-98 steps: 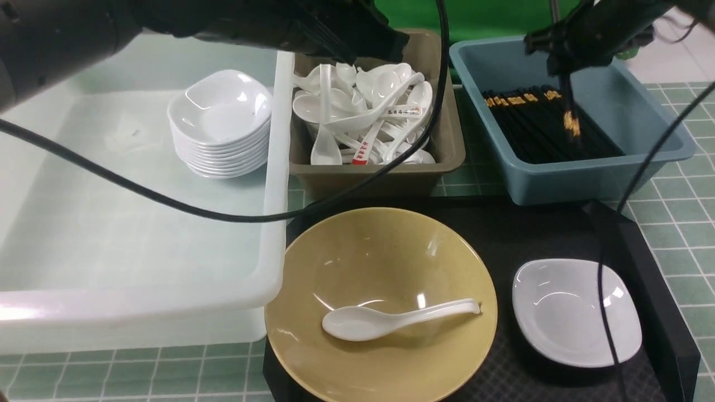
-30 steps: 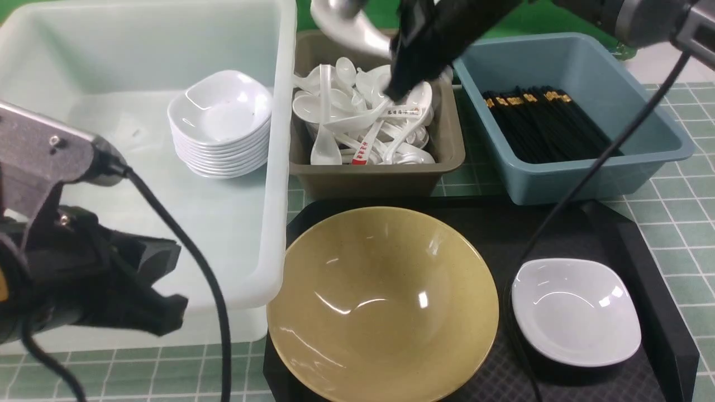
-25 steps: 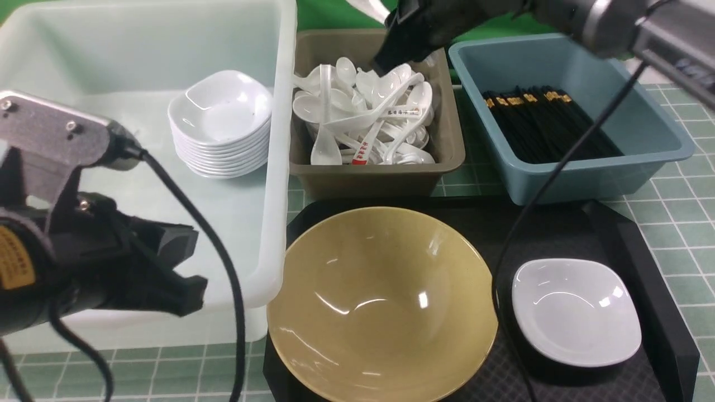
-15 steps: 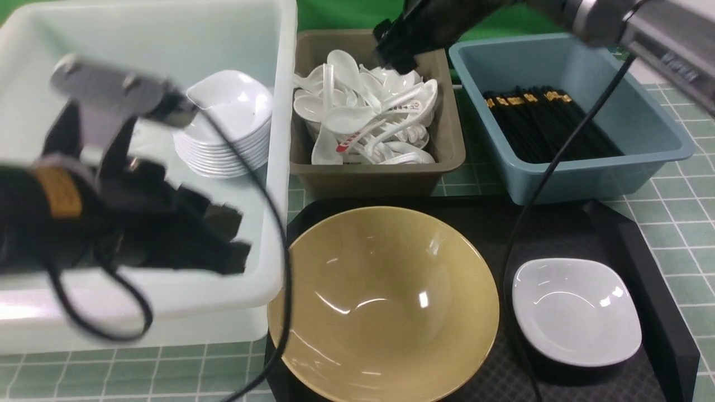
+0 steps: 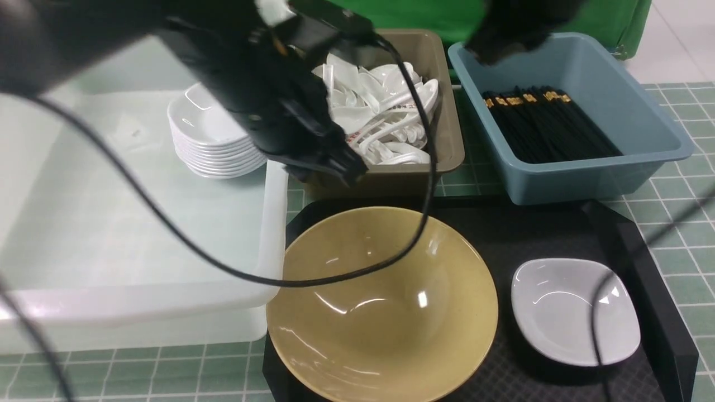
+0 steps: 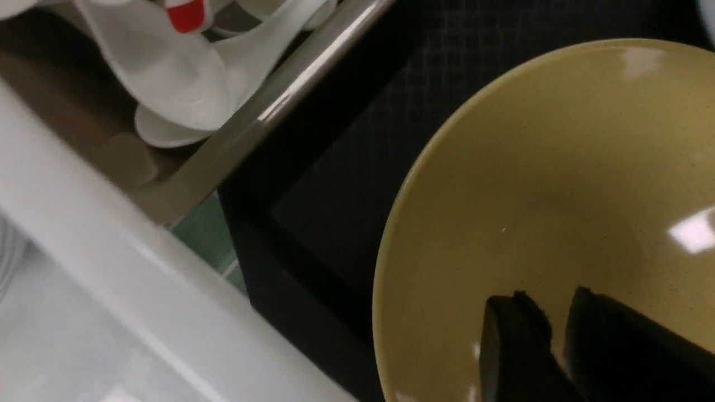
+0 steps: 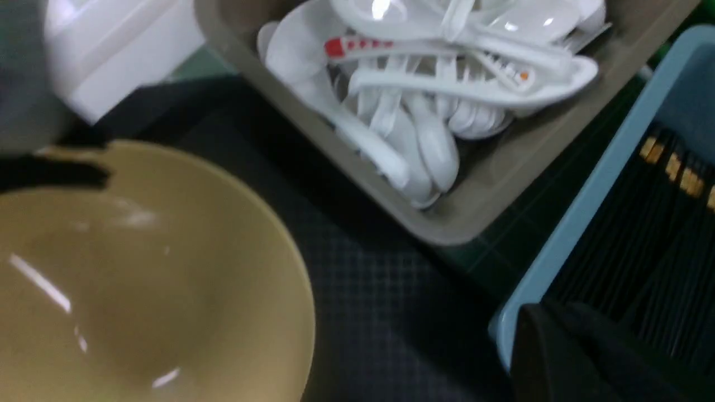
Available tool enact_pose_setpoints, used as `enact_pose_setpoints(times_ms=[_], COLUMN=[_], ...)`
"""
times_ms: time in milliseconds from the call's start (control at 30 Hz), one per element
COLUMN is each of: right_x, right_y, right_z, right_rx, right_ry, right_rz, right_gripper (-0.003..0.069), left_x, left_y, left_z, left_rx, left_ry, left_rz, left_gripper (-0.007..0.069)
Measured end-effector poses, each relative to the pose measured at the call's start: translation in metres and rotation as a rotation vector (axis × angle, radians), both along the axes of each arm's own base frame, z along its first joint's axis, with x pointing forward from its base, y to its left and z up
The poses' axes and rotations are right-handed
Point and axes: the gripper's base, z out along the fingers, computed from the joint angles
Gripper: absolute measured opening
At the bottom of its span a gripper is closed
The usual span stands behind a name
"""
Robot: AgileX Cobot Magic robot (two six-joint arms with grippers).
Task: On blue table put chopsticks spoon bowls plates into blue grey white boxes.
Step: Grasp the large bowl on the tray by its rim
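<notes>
The mustard-yellow bowl point(image 5: 385, 301) sits empty on the black tray, with the small white dish point(image 5: 575, 310) to its right. My left gripper point(image 5: 341, 164) hangs over the grey-brown box's front edge. In the left wrist view its tips point(image 6: 550, 296) stand a narrow gap apart, empty, above the bowl point(image 6: 558, 167). My right gripper point(image 5: 491, 53) is a blur over the blue box's far left corner. The right wrist view point(image 7: 553, 318) does not show how its jaws stand. The plain spoon cannot be told apart in the spoon pile point(image 5: 385, 111).
The grey-brown box point(image 5: 447, 139) holds several white spoons. The blue box point(image 5: 603, 178) holds black chopsticks point(image 5: 547, 125). The large white tub point(image 5: 139, 301) holds a stack of white dishes point(image 5: 215, 139). The black tray point(image 5: 536, 229) lies on the tiled table point(image 5: 681, 223). A cable hangs over the bowl.
The spoon left the bowl and dropped into the grey-brown box. My right arm moved from that box toward the blue box. My left arm swung from front left over the grey box's front.
</notes>
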Motion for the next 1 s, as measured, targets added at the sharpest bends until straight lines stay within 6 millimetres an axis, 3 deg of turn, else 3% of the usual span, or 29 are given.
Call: enact_pose_setpoints(times_ms=[133, 267, 500, 633, 733, 867, 1000], right_x=[-0.035, -0.052, -0.06, -0.06, -0.06, -0.06, -0.059], right_y=[-0.018, -0.027, -0.031, -0.031, -0.031, -0.031, -0.031], right_z=[0.0, -0.004, -0.004, -0.004, -0.004, -0.004, -0.004], right_rx=[-0.021, -0.03, -0.031, -0.031, -0.031, -0.032, -0.029], right_ry=[0.019, 0.037, 0.038, 0.038, 0.037, 0.037, 0.034], right_rz=[0.019, 0.019, 0.019, 0.02, 0.021, 0.022, 0.022], right_gripper=[0.0036, 0.0036, 0.0036, 0.0036, 0.0036, 0.0036, 0.0036], left_x=[0.017, 0.026, 0.041, 0.043, 0.038, 0.03, 0.023], left_y=[-0.015, -0.031, -0.039, -0.04, -0.038, -0.036, -0.038], left_z=[-0.028, -0.049, -0.081, -0.098, -0.101, -0.097, -0.084], left_rx=[0.061, 0.089, 0.119, 0.144, 0.156, 0.15, 0.09], left_ry=[-0.005, -0.042, -0.063, -0.003, 0.068, 0.161, 0.187], left_rz=[-0.147, -0.228, -0.233, -0.228, -0.217, -0.191, -0.163], left_gripper=[0.0326, 0.0444, 0.0475, 0.0424, 0.0306, 0.0087, 0.0034])
